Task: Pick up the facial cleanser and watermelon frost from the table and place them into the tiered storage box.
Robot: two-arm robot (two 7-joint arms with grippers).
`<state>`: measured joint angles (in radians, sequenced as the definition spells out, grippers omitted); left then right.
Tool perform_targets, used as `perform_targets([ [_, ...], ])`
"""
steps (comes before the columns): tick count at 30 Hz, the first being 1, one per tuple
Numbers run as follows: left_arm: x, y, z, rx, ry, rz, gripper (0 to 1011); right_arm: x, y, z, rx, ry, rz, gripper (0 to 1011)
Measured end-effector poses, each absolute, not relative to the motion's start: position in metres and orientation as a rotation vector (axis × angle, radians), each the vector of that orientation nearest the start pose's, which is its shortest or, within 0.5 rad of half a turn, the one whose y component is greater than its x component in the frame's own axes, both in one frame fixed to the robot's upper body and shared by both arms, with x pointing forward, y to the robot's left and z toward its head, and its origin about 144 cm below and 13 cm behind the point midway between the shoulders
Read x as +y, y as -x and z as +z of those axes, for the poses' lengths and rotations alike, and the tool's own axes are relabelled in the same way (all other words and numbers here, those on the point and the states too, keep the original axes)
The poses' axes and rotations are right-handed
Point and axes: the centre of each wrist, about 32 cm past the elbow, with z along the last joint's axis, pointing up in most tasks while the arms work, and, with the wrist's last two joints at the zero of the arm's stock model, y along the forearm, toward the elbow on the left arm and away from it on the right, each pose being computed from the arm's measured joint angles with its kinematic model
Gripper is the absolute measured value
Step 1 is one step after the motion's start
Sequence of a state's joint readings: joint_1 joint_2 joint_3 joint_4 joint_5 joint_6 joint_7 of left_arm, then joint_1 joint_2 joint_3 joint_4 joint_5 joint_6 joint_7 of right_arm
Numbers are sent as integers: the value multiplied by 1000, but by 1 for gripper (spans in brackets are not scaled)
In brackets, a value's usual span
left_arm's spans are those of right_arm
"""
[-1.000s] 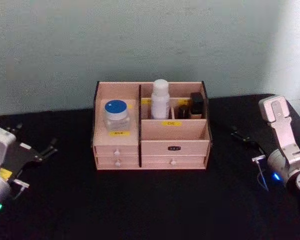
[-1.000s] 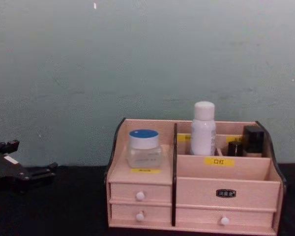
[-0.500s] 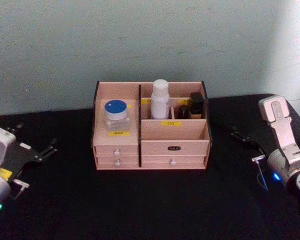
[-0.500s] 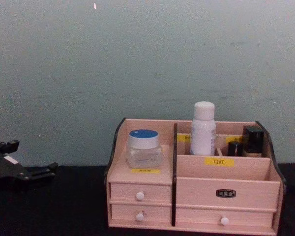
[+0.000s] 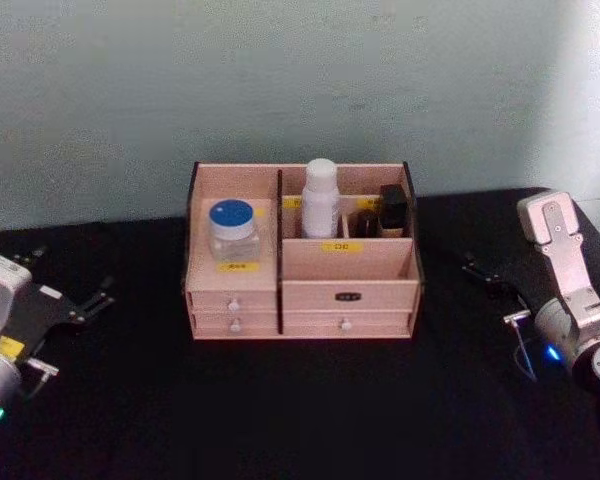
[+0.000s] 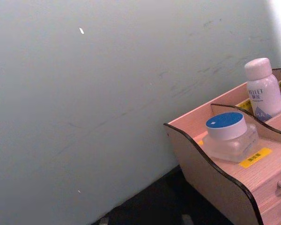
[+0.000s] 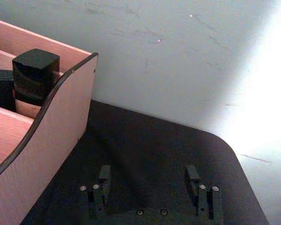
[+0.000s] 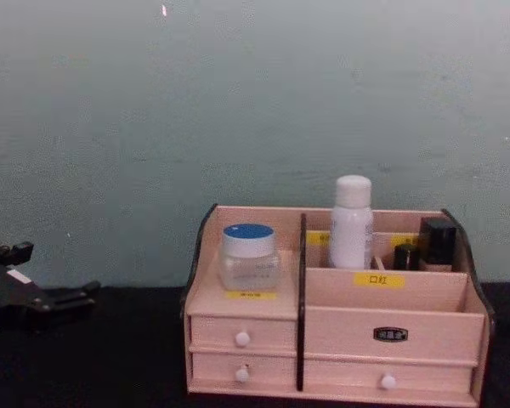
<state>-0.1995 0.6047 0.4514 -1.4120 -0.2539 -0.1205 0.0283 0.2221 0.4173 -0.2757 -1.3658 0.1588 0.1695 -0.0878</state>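
The black desk carries the tiered storage box near its back edge, already holding a blue-lidded jar and a white bottle. Both look placed, so arms should simply stay clear. The left gripper waits near the left edge, grip unclear; the right gripper rests spread and empty near the right edge.

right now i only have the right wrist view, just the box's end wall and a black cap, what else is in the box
Observer: A white bottle stands in a back compartment of the tiered storage box.
Operator: anything on its left side
Observer: A clear jar with a blue lid sits on the left shelf, above two drawers.
Operator: where's the left gripper
Observer: The left gripper is open, low at the table's left, apart from the box.
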Motion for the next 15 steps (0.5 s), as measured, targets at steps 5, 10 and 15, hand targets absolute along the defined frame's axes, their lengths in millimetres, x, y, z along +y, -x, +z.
perform_targets([
  [5, 310, -489, 1140, -285, -304, 1248, 1001, -296, -512, 1149, -93, 417, -1489, 1000],
  [10, 310, -489, 1140, -285, -304, 1248, 1001, -296, -512, 1149, -93, 417, -1489, 1000],
  [15, 310, -489, 1140, -285, -305, 1248, 1001, -296, -512, 1149, -93, 417, -1489, 1000],
])
